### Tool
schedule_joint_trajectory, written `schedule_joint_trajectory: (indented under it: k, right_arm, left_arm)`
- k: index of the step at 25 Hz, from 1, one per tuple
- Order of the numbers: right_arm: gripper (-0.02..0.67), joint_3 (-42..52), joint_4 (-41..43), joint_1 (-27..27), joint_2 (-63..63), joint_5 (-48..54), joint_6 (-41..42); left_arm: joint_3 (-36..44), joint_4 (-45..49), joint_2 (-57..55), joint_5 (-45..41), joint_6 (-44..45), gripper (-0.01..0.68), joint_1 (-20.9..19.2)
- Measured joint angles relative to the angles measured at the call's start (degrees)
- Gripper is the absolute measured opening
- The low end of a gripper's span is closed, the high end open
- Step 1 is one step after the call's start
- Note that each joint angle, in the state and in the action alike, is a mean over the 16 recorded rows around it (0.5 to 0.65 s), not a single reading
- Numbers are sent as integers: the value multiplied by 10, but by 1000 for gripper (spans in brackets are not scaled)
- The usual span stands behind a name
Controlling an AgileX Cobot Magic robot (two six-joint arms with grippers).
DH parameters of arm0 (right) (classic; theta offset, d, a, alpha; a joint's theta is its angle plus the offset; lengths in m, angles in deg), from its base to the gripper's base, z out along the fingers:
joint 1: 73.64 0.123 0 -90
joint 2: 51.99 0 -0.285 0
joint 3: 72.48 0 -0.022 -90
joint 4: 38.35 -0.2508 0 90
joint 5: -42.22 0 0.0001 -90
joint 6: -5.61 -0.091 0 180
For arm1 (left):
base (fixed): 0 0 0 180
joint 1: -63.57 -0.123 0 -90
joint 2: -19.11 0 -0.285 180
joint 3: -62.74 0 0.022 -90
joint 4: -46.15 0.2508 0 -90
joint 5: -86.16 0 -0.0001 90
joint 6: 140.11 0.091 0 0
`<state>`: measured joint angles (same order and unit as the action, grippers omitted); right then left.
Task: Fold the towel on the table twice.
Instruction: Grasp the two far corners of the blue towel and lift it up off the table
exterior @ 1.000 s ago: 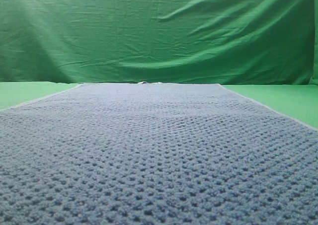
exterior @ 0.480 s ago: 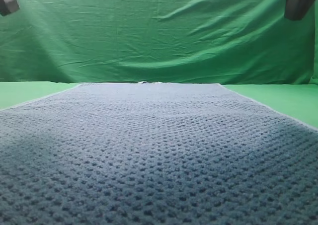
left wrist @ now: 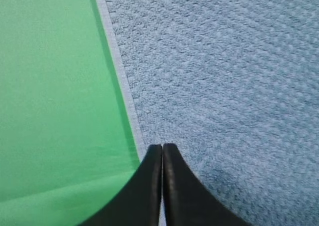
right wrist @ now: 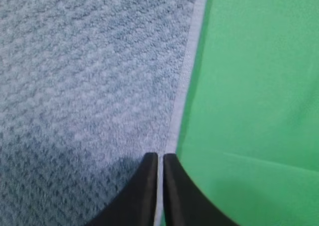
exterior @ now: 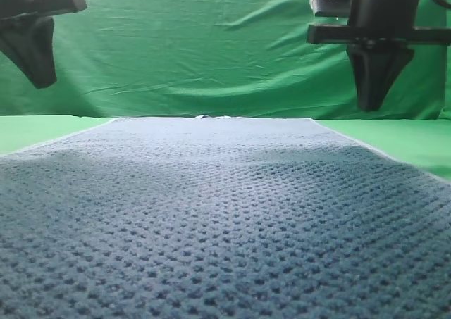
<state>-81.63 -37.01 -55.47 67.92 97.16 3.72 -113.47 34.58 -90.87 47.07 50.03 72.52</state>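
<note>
Large blue-grey waffle-weave towel [exterior: 225, 213] lying flat and unfolded on the smooth bright-green bench [left wrist: 55, 111]. Left tool [left wrist: 162, 147] and right tool [right wrist: 160, 156], both nearly closed and empty, hover over opposite pale hems [right wrist: 187, 81]. Probably soft, limp, light: pinch hems or corners.

A wrinkled green backdrop cloth [exterior: 211, 44] hangs across the whole back of the scene, creased in long diagonal folds, its lower edge dropping behind everything else.
</note>
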Motion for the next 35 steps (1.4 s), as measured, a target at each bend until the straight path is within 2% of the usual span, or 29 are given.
schedule_joint_trajectory:
  k: [3, 10, 13, 16, 19, 35]
  right_arm:
    - [225, -24, -13, 0, 34, 0, 0]
    - [503, -46, -38, 0, 75, -17, 0]
    - [584, -47, -46, 0, 84, -26, 1]
    - [621, -48, -52, 0, 90, -31, 1]
    - [619, -49, -53, 0, 95, -35, 1]
    - [585, -58, -46, 0, 110, -38, 16]
  left_arm:
    - [-3, 3, -20, 12, 0, 117, 0]
    - [-5, -3, -51, 24, 0, 392, 0]
    - [-6, -8, -61, 26, 0, 507, 0]
    - [-8, -9, -70, 25, 0, 587, 0]
    - [-9, -3, -78, 24, -1, 610, 2]
    - [-25, 81, -117, -3, -64, 573, 44]
